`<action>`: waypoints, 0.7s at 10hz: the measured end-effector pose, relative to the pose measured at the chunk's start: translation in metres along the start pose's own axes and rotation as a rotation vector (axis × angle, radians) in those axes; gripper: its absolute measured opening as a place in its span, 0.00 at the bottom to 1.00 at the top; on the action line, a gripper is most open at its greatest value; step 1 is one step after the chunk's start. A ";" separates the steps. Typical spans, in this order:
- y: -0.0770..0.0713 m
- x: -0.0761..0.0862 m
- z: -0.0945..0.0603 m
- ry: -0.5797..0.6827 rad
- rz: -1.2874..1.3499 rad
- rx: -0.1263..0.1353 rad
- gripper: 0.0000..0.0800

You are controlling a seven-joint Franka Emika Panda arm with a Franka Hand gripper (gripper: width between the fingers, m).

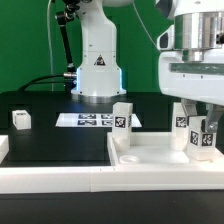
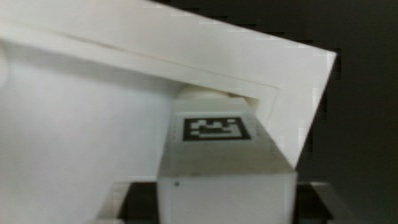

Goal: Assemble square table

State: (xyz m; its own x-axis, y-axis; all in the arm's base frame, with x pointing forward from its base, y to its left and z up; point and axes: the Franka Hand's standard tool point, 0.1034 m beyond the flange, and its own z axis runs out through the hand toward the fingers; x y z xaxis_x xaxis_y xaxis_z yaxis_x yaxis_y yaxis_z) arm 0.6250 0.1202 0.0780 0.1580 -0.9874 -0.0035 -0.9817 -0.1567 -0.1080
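The square table's white slab point(image 1: 150, 156) lies at the front, on the exterior view's right. One tagged white leg point(image 1: 122, 124) stands upright at its far left corner. Another leg point(image 1: 181, 123) stands near its right end. My gripper point(image 1: 202, 126) hangs over that right end, shut on a third tagged leg point(image 1: 203, 139) that points down at the slab. In the wrist view this leg point(image 2: 215, 150) runs from between my dark fingers point(image 2: 139, 200) to the slab's corner point(image 2: 107, 110). My gripper point(image 2: 222, 208) presses on both of its sides. A loose leg point(image 1: 20, 120) lies at the far left.
The marker board point(image 1: 92, 120) lies flat before the robot base point(image 1: 97, 70). A long white rail point(image 1: 55, 178) borders the black surface along the front. Black cables trail at the back left.
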 end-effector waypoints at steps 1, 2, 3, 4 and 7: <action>0.000 0.000 0.000 0.004 0.064 0.000 0.36; 0.000 0.000 0.000 -0.001 0.130 0.002 0.36; 0.000 0.000 0.000 -0.008 0.227 0.003 0.36; 0.000 0.000 0.000 -0.010 0.288 0.004 0.36; -0.001 0.000 0.001 -0.027 0.479 0.005 0.36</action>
State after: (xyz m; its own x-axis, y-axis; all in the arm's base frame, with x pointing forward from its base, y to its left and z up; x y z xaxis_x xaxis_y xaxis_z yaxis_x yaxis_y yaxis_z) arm 0.6256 0.1207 0.0773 -0.3091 -0.9477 -0.0796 -0.9443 0.3158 -0.0927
